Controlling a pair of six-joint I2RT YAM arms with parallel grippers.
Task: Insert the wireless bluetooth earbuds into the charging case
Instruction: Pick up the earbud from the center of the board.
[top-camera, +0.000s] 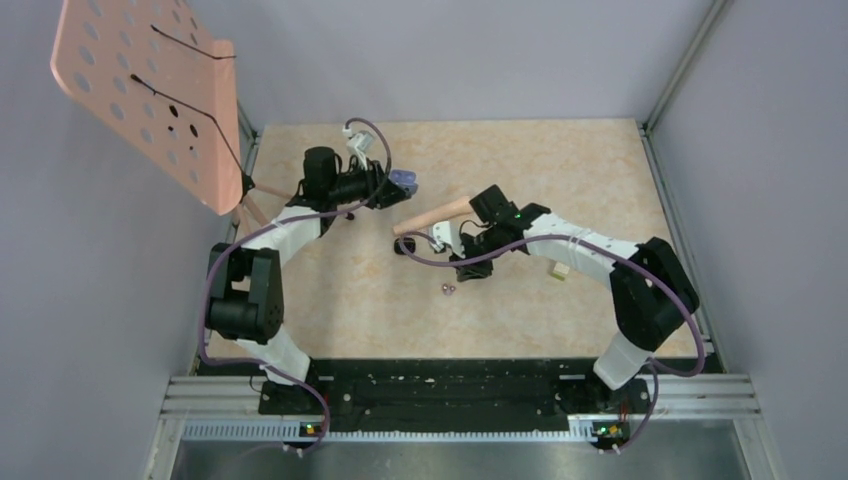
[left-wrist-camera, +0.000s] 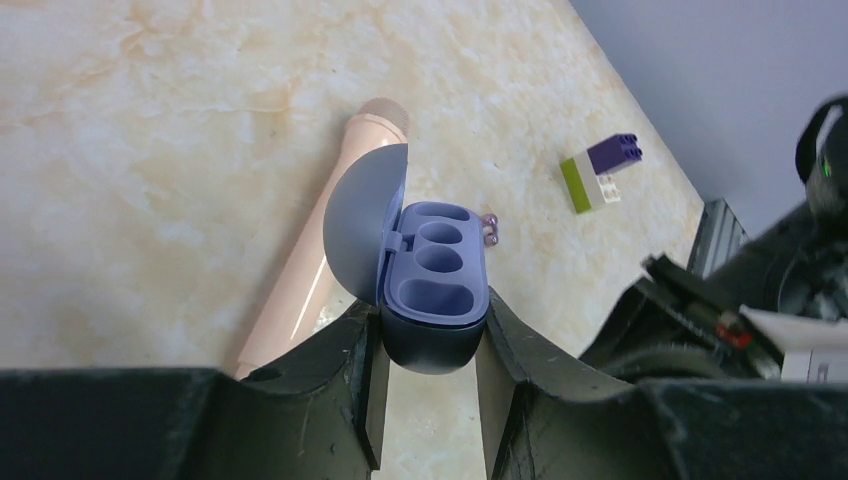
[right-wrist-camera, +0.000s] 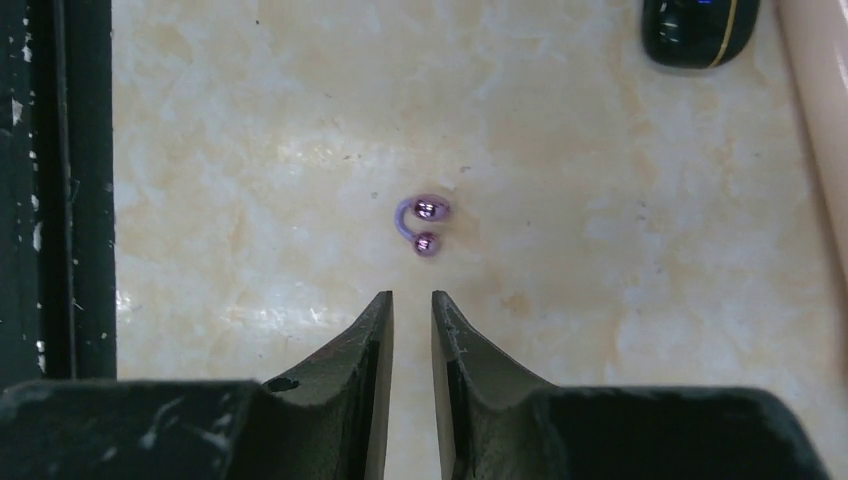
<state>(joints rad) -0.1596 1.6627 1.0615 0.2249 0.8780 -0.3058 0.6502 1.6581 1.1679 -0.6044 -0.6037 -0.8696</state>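
Right wrist camera gives me the clearest look at the purple earbuds (right-wrist-camera: 422, 222): two glossy pinkish-purple beads joined by a short lilac curve, lying on the marbled desk (right-wrist-camera: 230, 120) just ahead of my right pincer (right-wrist-camera: 412, 305). Its two fingers stand a narrow slit apart with nothing between them, and they do not touch the earbuds. In the upper right corner of that view I see a black glossy piece (right-wrist-camera: 700, 25) with a thin gold line, cut off by the frame edge, and a pink rod (right-wrist-camera: 820, 110) runs down the right margin.

On the left wrist camera, my left pincer (left-wrist-camera: 432, 350) is clamped on the charging case (left-wrist-camera: 435, 300), one finger on each side of its dark lower shell. The case is open, its grey-blue lid (left-wrist-camera: 362, 235) swung back to the left, and the lilac wells inside hold nothing. Behind the case the rod lies on the desk, and farther right sits a small purple, green and cream block (left-wrist-camera: 600, 172).

From the top camera I see the left arm holding the case up toward the far side of the desk, well apart from the earbuds, which lie near the middle, just beside the right pincer's tip. A pink perforated panel (top-camera: 145, 95) stands at the far left corner.
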